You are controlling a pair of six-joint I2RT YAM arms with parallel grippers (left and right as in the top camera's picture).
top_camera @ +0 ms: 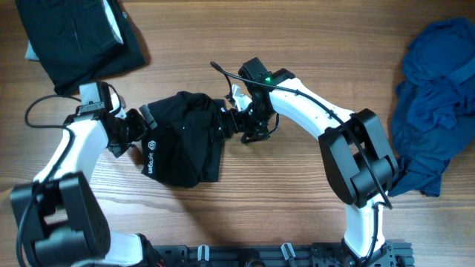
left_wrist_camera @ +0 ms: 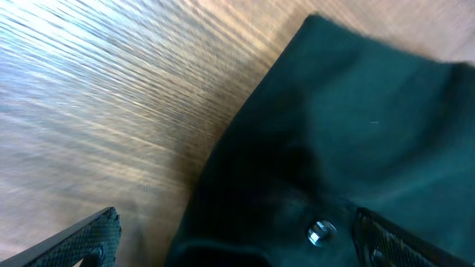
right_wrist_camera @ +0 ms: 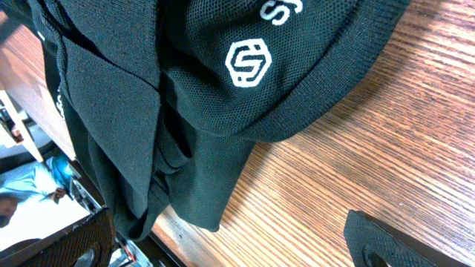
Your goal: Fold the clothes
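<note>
Jaws stand wide apart on both arms, neither pair clamped on anything. From overhead, the left gripper [top_camera: 137, 126] and the right gripper [top_camera: 231, 122] flank the black shirt [top_camera: 182, 144], which lies bunched in a compact heap at the middle of the wooden table [top_camera: 297, 215], its white logo [top_camera: 151, 145] turned toward the left arm. Posted at opposite edges, the two look set to take the cloth from either side, as the heap appears too rumpled to pass for a finished fold. A folded black garment [top_camera: 78, 37] rests at the far left corner and a loose pile of blue clothes [top_camera: 434, 96] sprawls along the right edge, both well apart from the shirt and out of the arms' way. From the left wrist, dark cloth fills the right half of the frame beside bare wood; one finger [left_wrist_camera: 82, 241] shows against the table and the other against the fabric, with nothing pinched. From the right wrist, the shirt lies in overlapping layers with the logo uppermost, and both fingers [right_wrist_camera: 404, 241] sit clear of the hem. Those stacked layers may hinder a clean grasp of a single edge.
</note>
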